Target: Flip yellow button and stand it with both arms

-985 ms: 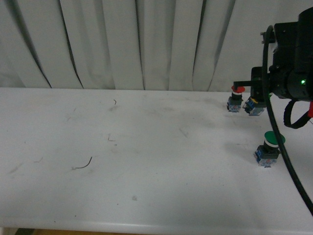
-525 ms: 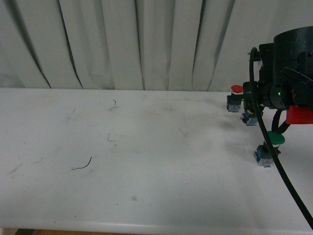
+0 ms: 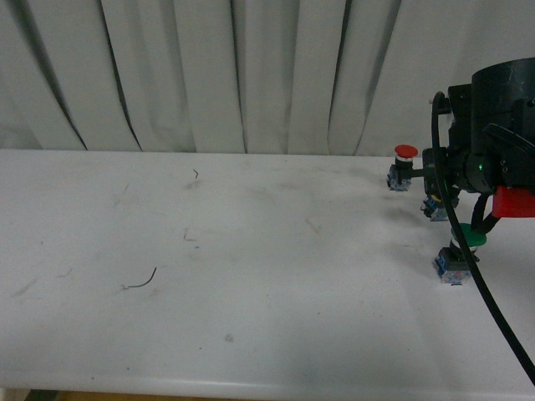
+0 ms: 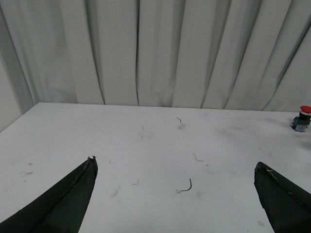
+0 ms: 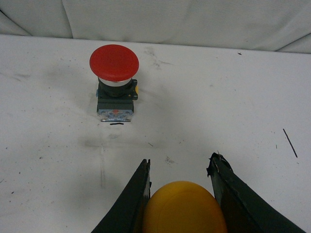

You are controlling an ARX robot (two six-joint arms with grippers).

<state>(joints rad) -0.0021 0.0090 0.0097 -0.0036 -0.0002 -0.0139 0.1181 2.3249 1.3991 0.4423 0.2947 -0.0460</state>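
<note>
The yellow button's orange-yellow cap [image 5: 183, 208] sits between the black fingers of my right gripper [image 5: 181, 165], which is shut on it. In the front view the right arm [image 3: 493, 154] hangs at the far right, and only the button's blue-marked base [image 3: 436, 209] shows below it, just above the white table. My left gripper [image 4: 175, 167] is open and empty, its two black fingertips [image 4: 82, 182] spread wide above the table; the left arm is out of the front view.
A red-capped button [image 3: 404, 167] stands upright at the back right, also in the right wrist view [image 5: 114, 80] and the left wrist view [image 4: 301, 118]. A green-capped button [image 3: 458, 255] stands nearer the front. White curtain behind the white table [image 3: 251, 251].
My right arm has turned and dropped toward the front with the yellow button, which has come away from beside the red button.
</note>
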